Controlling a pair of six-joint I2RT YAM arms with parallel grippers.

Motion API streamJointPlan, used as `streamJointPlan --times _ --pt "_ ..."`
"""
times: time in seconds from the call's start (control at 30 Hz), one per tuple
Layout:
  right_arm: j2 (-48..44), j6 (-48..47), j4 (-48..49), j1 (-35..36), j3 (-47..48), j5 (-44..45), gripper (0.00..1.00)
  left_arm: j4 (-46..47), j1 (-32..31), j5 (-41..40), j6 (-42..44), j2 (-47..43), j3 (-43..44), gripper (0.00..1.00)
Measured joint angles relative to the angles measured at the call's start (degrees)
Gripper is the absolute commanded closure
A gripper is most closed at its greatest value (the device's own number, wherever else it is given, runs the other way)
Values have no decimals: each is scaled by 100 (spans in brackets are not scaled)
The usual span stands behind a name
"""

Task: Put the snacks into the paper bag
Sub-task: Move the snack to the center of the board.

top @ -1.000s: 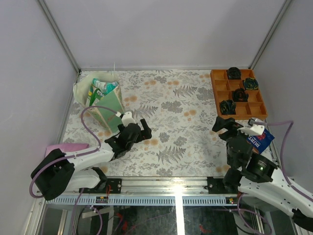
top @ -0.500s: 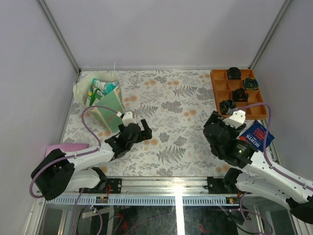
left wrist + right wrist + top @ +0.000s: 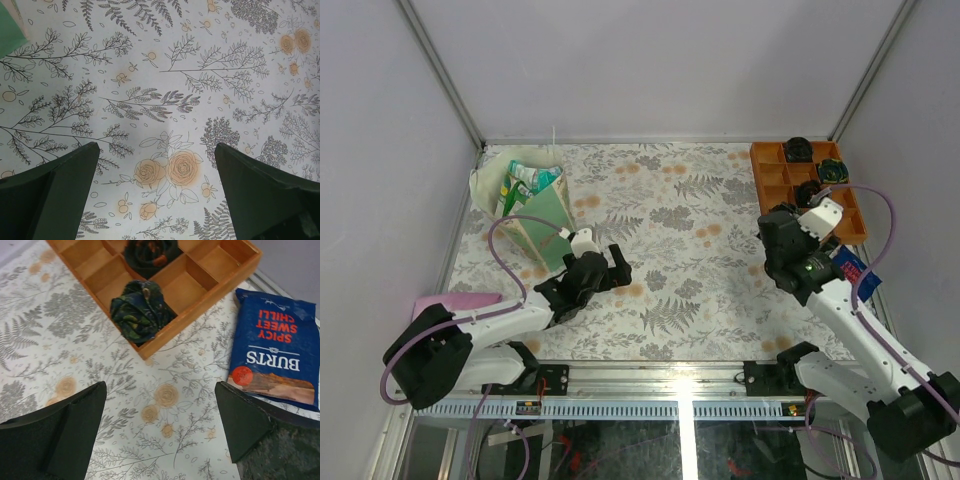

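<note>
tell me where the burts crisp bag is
In the right wrist view, the BURTS crisp bag lies flat at the right, beside the orange tray.

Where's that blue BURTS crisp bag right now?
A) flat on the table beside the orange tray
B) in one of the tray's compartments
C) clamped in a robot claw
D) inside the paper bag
A: the blue BURTS crisp bag lies flat on the table, just outside the orange tray, with nothing gripping it.
</note>
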Motion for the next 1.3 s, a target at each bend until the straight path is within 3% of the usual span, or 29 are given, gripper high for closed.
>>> streamJointPlan --times 0.27,0.83,1.3 --pt "-260 428 -319 -981 -299 -328 2 0 0 28 0 -59 0 0" --pt "-398 560 -33 -4048 -1639 -1858 0 0 9 59 -2 -236 0 0" --pt "-601 494 273 -5584 -2116 -2789 0 2 37 138 -2 -240 0 0"
